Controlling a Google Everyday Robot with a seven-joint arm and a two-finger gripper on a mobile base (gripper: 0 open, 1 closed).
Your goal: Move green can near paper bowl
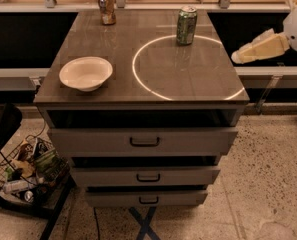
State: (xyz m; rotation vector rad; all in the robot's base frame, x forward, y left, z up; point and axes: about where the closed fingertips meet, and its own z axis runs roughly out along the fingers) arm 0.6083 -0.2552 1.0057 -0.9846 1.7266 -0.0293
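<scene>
The green can (186, 25) stands upright at the back right of the table top, on the far edge of a bright ring of light (153, 86). The paper bowl (86, 73) sits at the left side of the table, well apart from the can. My gripper (245, 54) is at the right edge of the view, off the table's right side and well above it, pointing left toward the can, about a can's height and a half away from it. It holds nothing.
A brownish-orange can (106, 7) stands at the table's back left corner. The grey table (113, 44) has three drawers (144, 141) below. A wire basket of clutter (25, 174) sits on the floor at the left. A counter runs behind.
</scene>
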